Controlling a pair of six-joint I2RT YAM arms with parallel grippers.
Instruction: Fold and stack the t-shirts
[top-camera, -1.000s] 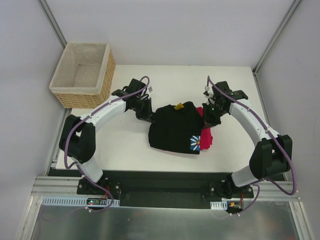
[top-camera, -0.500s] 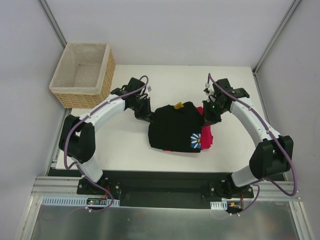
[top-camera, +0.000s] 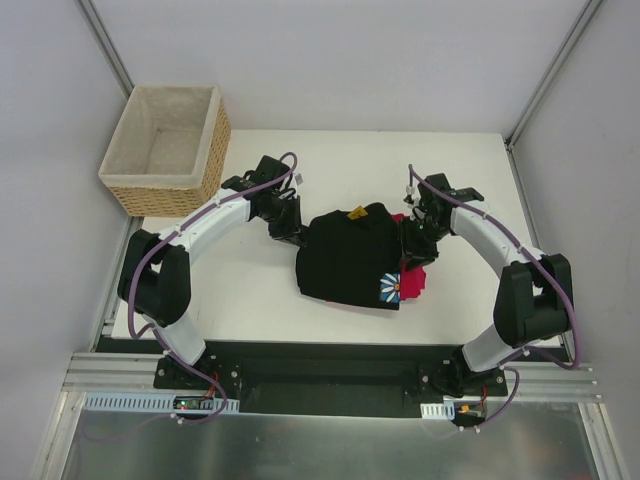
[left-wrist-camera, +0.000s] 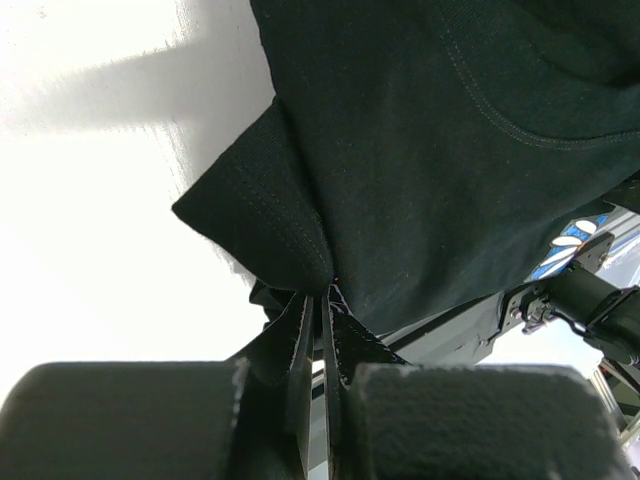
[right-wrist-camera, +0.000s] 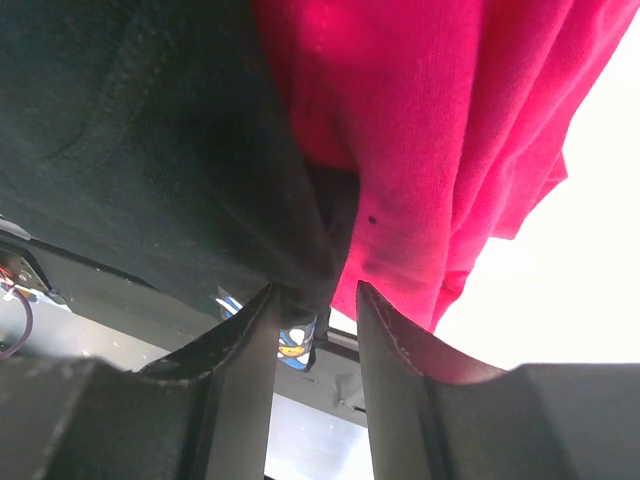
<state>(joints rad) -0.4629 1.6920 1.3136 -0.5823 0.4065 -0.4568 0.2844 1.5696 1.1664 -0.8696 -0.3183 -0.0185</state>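
On the white table (top-camera: 240, 295) we are pinching the left edge of the black t-shirt (top-camera: 345, 262), lying mid-table over the red t-shirt (top-camera: 414, 282), in our tightly closed left gripper (left-wrist-camera: 322, 300); our right gripper (right-wrist-camera: 315, 295) is straddling its right edge, fingers parted.

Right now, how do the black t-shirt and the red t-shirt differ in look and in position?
The black t-shirt bears a blue daisy print at its near right corner; the red t-shirt is plain. The black one lies on top and shows almost whole; the red one lies under it, only its right edge showing. Both rest on the white table.
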